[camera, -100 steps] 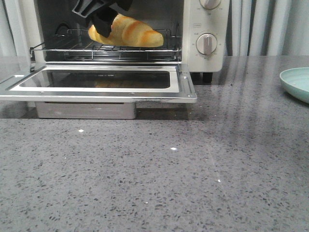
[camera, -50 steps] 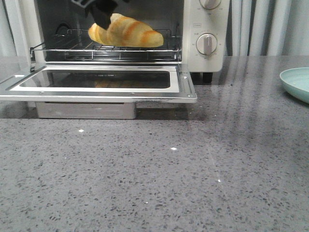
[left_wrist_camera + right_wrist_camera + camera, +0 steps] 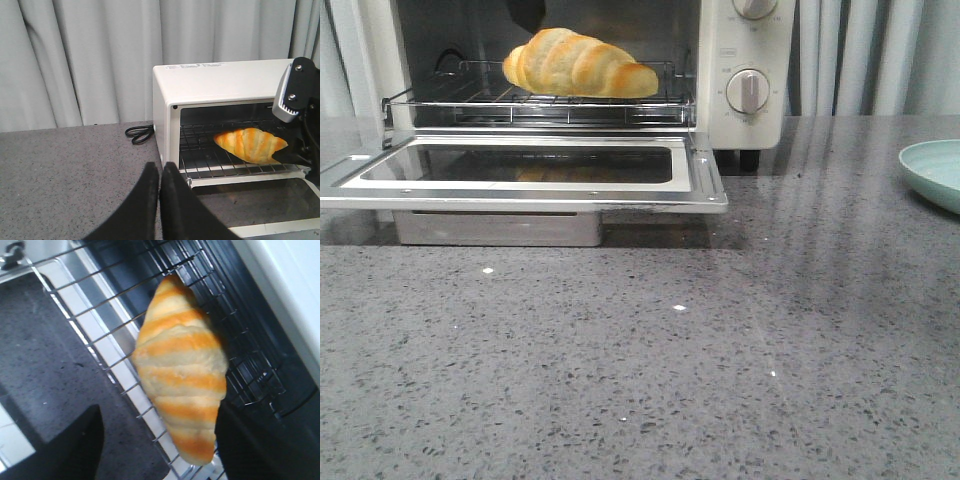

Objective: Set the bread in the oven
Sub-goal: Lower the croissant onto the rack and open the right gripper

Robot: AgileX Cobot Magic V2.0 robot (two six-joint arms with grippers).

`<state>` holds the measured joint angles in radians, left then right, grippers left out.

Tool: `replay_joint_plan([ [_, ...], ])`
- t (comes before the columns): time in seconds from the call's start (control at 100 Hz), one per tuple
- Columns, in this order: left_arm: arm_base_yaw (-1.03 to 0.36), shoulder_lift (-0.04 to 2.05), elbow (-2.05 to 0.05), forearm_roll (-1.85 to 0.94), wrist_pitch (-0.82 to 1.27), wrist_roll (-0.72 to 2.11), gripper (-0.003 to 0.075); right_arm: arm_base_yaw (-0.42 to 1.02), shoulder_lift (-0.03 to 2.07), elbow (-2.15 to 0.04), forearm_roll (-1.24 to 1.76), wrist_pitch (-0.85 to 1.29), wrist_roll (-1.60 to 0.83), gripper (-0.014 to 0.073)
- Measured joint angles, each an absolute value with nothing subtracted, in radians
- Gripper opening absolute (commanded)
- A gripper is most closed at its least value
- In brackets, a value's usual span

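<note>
The bread (image 3: 580,65) lies free on the wire rack (image 3: 620,105) inside the cream-white oven (image 3: 745,60), whose glass door (image 3: 520,195) hangs down flat. In the right wrist view the bread (image 3: 180,370) sits between the spread fingers of my right gripper (image 3: 160,410), which is open and hovers just above it. Only one dark fingertip (image 3: 527,12) shows at the top of the front view. My left gripper (image 3: 160,167) is shut on nothing, out by the oven's (image 3: 215,80) left front corner, where the bread (image 3: 252,145) shows on the rack.
A pale teal plate (image 3: 935,170) sits at the table's right edge. A coiled black cable (image 3: 140,134) lies beside the oven near grey curtains. The lowered door juts well forward over the grey speckled table (image 3: 650,370).
My right gripper has let go of the bread and risen almost out of the front view. The bread stays on the rack.
</note>
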<state>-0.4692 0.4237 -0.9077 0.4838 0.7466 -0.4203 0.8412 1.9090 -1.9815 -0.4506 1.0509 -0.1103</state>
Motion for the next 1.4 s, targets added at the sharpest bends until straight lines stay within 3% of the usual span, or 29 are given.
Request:
replay_joint_plan([
  [0.08,-0.469,0.409,-0.908,0.484,0.758,-0.42,-0.0022,0.875,1.888,-1.981,-0.439,1.074,-0.11,0.0307],
  [0.42,-0.469,0.171,-0.815,0.484,0.742,-0.433,-0.0022,1.017,1.796,-1.981,-0.431,1.231,-0.11,0.0287],
  [0.71,-0.314,0.056,-0.685,0.487,0.742,-0.446,-0.0022,1.037,1.706,-1.981,-0.428,1.252,-0.034,-0.0076],
  [1.06,0.012,0.056,-0.521,0.424,0.534,-0.446,-0.0022,1.037,1.611,-1.981,-0.477,1.266,0.058,-0.0064],
  [1.4,0.052,0.056,-0.294,0.403,0.304,-0.446,-0.0021,1.037,1.559,-1.981,-0.611,1.266,0.137,-0.0064],
])
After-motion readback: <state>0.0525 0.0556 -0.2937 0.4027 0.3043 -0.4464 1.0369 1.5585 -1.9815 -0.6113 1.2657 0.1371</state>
